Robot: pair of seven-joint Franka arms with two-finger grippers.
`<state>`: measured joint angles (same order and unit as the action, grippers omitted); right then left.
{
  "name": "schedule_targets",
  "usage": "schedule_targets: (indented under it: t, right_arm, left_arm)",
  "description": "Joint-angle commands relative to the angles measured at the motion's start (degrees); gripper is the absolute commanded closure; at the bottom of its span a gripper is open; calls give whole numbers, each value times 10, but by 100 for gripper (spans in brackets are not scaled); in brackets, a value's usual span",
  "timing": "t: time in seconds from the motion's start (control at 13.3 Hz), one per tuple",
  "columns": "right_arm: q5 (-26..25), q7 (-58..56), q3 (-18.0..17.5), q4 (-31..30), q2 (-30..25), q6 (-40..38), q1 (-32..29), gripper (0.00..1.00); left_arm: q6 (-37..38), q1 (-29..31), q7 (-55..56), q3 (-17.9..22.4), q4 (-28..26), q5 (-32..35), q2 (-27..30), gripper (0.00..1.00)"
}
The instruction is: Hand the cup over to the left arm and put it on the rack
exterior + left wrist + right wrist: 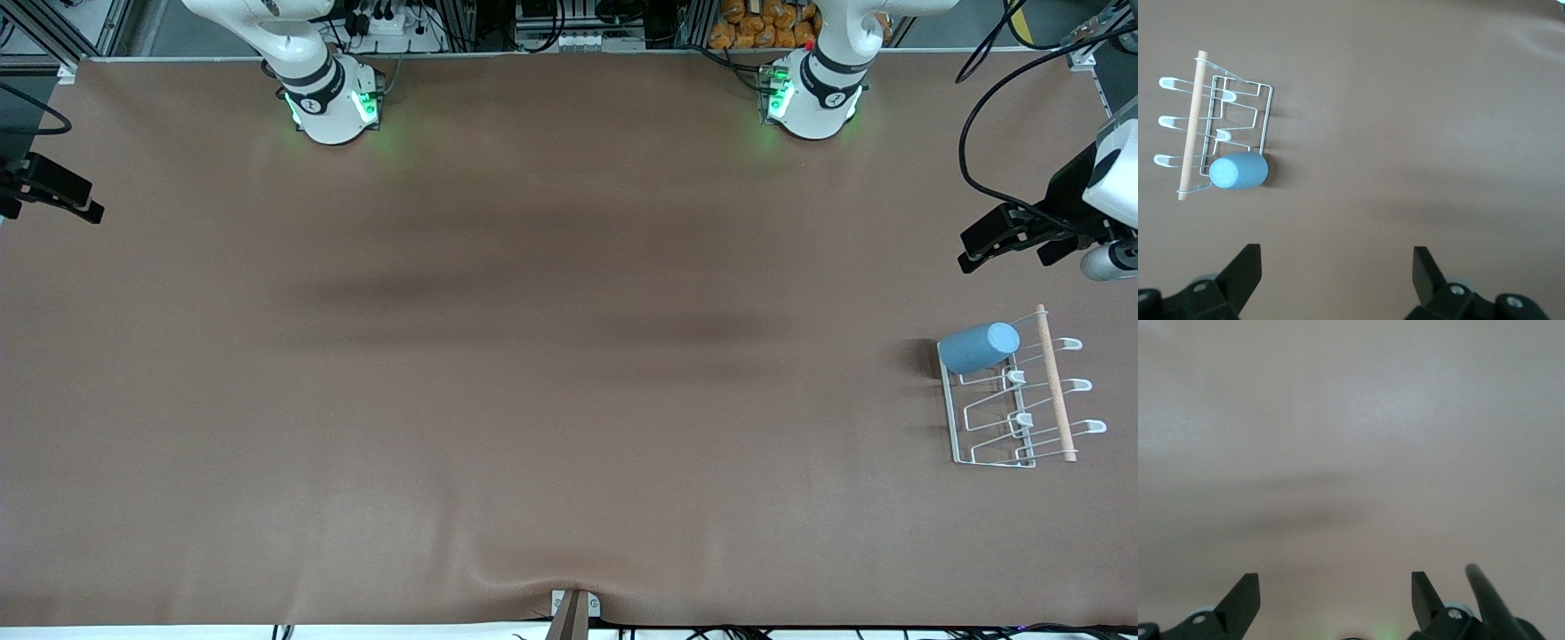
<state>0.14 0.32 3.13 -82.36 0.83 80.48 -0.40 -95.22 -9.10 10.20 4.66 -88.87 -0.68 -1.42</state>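
Cup point(978, 347): we count one, light blue, lying on its side on the rack's row farthest from the front camera. Its long axis runs across that row, from the rack's plain wire edge toward the wooden rod. One round end faces the rod; the end toward the middle of the table overhangs the wire edge slightly. We cannot tell which end is the mouth.

Rack point(956, 418): we count one, white wire, on the table at the left arm's end. Three looped pegs stick out past the rod. The two rows nearer the front camera hold nothing.

Wooden rod point(1056, 384): one, light wood, crossing all three rows at a right angle to the cup's axis.

Left gripper point(982, 244): we see it over bare table, between the left arm's base and the rack, apart from the cup. In the left wrist view its fingers point(1245, 273) stand wide apart with nothing between them. The arm is cut off by the picture's edge.

Right gripper point(89, 212): at the table edge at the right arm's end, mostly cut off in the front view. The right wrist view shows its fingers point(1241, 597) spread wide over bare table, holding nothing.

Table point(533, 400): one, brown cover.
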Motion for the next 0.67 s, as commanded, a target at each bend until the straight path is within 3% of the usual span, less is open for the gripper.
schedule_targets:
  t: [0.0,0.6]
  right_arm:
    - [-3,6,-3,3,-5,-6,2,0]
    - [-9,5,-2,5,-5,-6,-3,0]
  left_arm:
    - [6,1,-7,0,-5,11,6,0]
    - [6,6,-5,8,3,11,-3,0]
